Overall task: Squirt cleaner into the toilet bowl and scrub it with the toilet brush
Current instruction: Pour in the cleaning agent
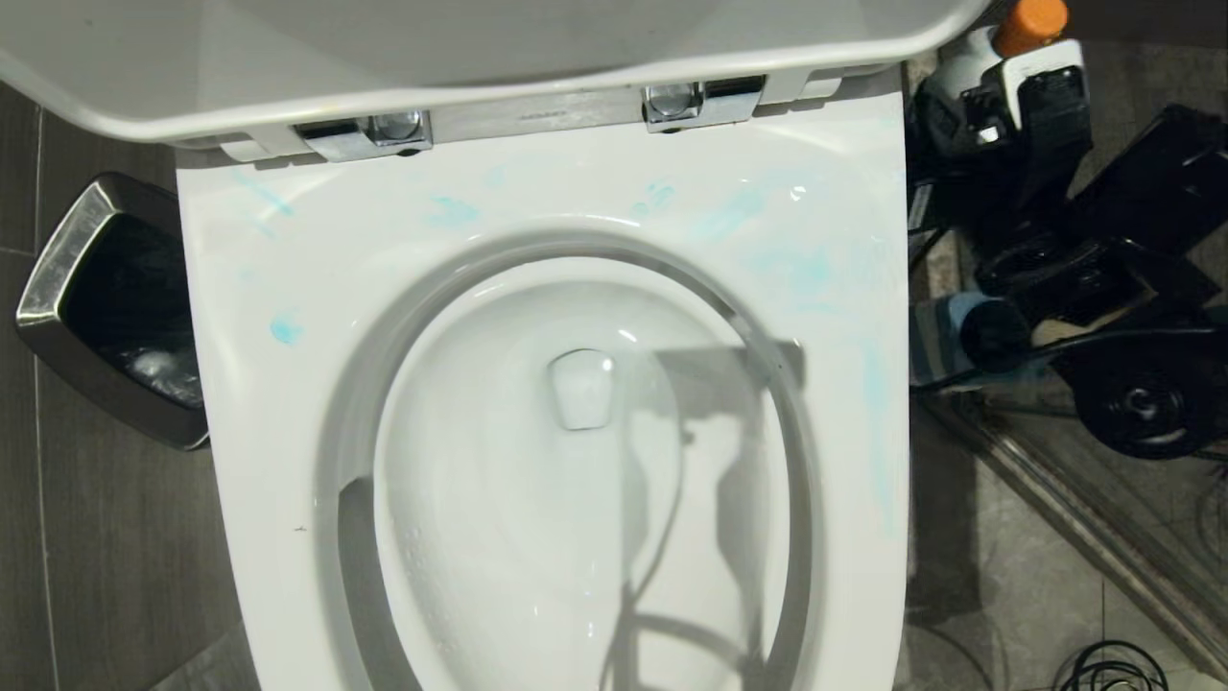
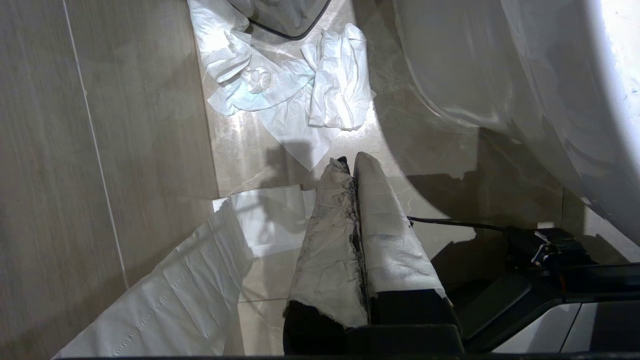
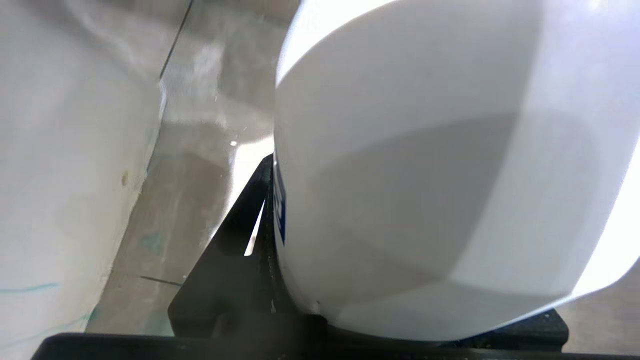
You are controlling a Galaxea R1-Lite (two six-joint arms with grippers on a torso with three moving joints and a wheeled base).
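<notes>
Count, all views: one toilet bowl [image 1: 547, 403]; two chrome hinges [image 1: 365, 134]; one steel waste bin [image 1: 106, 307]; one white bottle [image 3: 425, 190] with orange cap [image 1: 1028, 24]; cleaner [image 1: 286, 328] smears on the rim, several, not countable exactly.

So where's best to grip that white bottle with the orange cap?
Likely mid-body, from the side, as the right gripper holds it now: the white bottle has a broad, smooth body, and that leaves the orange cap free.

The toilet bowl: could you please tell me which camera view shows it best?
The head view: the toilet bowl fills it from above, rim and basin visible. The left wrist view catches only its outer side; the right wrist view shows just a strip of it at the left edge.
</notes>
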